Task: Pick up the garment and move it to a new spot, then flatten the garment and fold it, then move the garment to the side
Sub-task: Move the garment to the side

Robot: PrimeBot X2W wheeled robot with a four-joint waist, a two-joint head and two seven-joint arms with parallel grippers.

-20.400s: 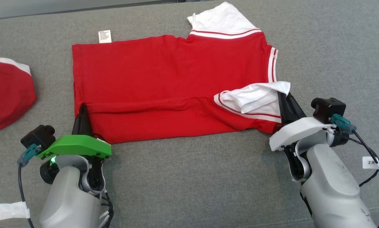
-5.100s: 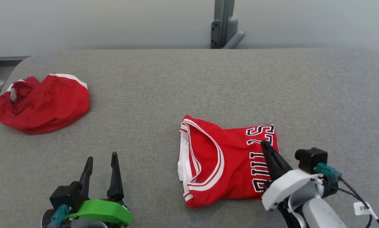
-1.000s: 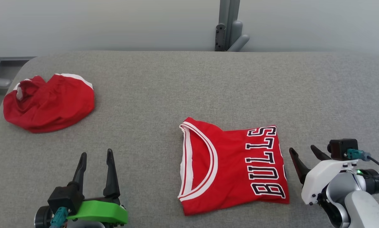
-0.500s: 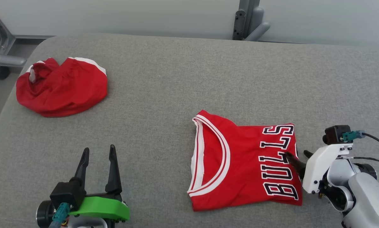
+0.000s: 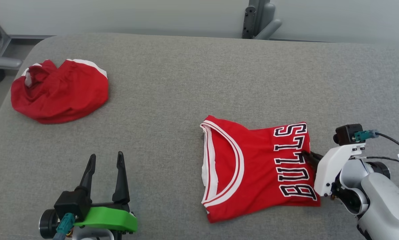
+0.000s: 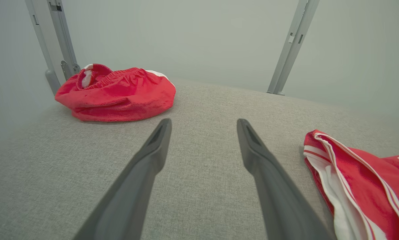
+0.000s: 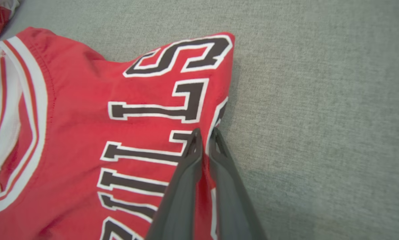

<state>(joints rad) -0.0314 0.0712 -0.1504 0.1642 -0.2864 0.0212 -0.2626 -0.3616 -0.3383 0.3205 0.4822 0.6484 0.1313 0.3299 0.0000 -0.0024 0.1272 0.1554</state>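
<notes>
Lower right of the head view, the folded jersey (image 5: 256,166) lies flat on the grey bench (image 5: 172,83), with its neckline toward the left of the frame and its black lettering toward the right. My right tool (image 5: 309,156) is pinched narrow on the jersey's right edge, about midway along it. In the right wrist view a sliver of red cloth shows between the two fingers, so I judge it has a grip, though I cannot tell on how many layers. My left tool (image 5: 106,156) stands wide and holds nothing at the lower left, well apart from the jersey. I expect this cloth to be light, soft and limp. Lifted by one edge it would droop and the fold could fall open. Dragging it low across the bench, or taking the neckline edge as well, seems safer. A second red garment (image 5: 61,91) sits bunched at the upper left, so I'd steer clear of it.
</notes>
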